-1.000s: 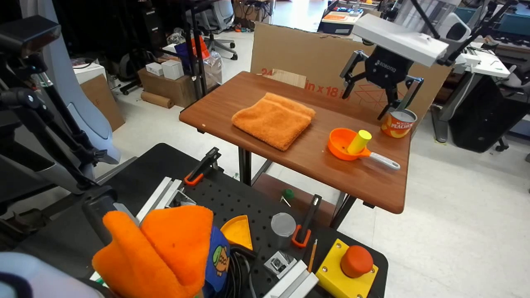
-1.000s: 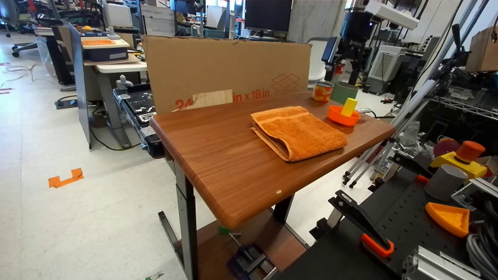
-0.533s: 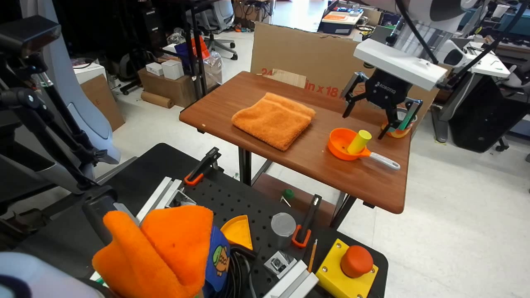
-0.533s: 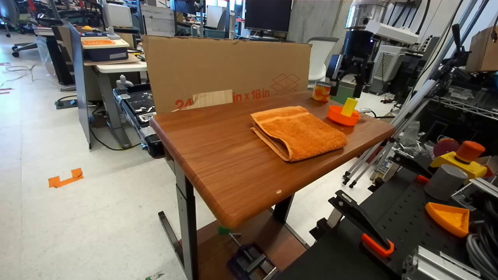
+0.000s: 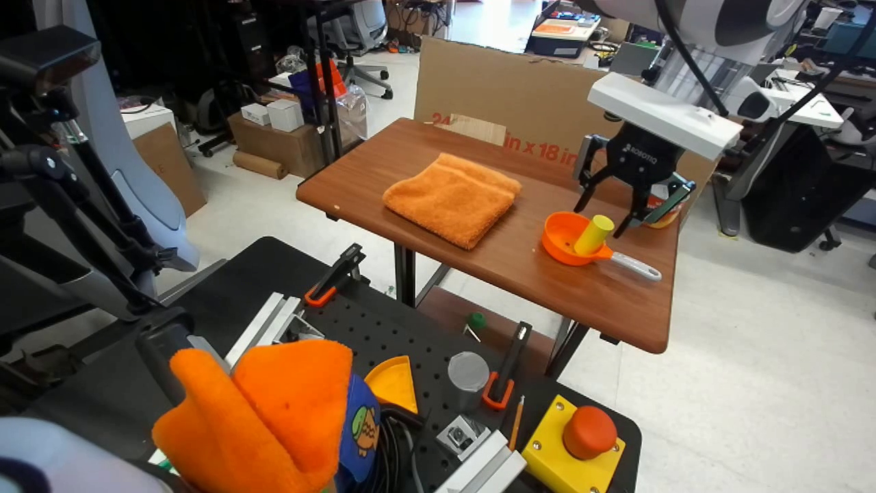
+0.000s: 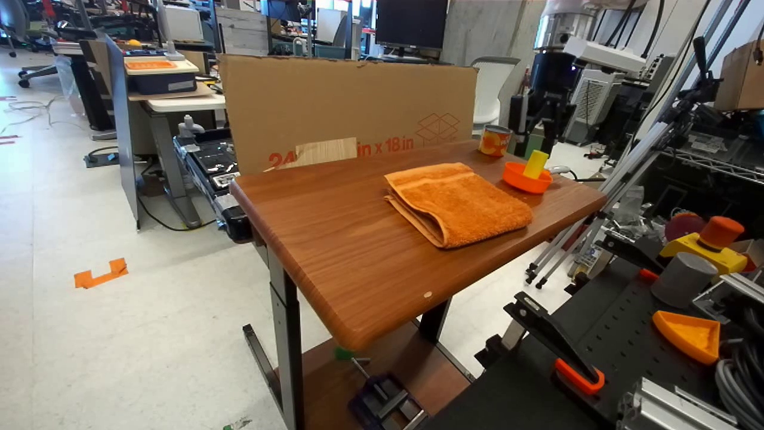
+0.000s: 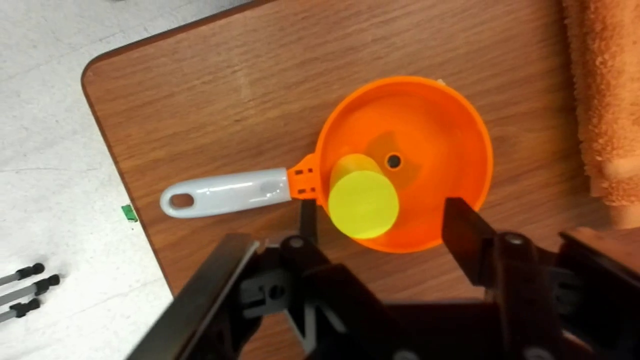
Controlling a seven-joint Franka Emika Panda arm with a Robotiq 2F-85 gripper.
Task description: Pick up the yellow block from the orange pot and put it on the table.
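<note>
The yellow block (image 7: 364, 205) is a short cylinder leaning inside the orange pot (image 7: 440, 125), against the side where the grey-white handle joins. Both exterior views show its top end sticking up above the rim, as with the block (image 5: 594, 235) in an exterior view. The pot (image 6: 520, 179) rests on the brown wooden table (image 6: 352, 233). My gripper (image 5: 600, 220) hangs above and just behind the pot, jaws partly open with nothing held. In the wrist view the block's round end appears between the fingertips of the gripper (image 7: 381, 212), nearer the left one, with gaps on both sides.
A peach can (image 6: 495, 141) stands behind the pot, partly hidden by the gripper in an exterior view. A folded orange cloth (image 5: 455, 198) lies beside the pot. A cardboard wall (image 6: 346, 107) lines the table's back edge. The pot's handle (image 7: 230, 192) points toward a table corner.
My gripper has come down toward the pot, and its jaws have drawn closer together over the last half second. Block, pot and cloth have not moved.
</note>
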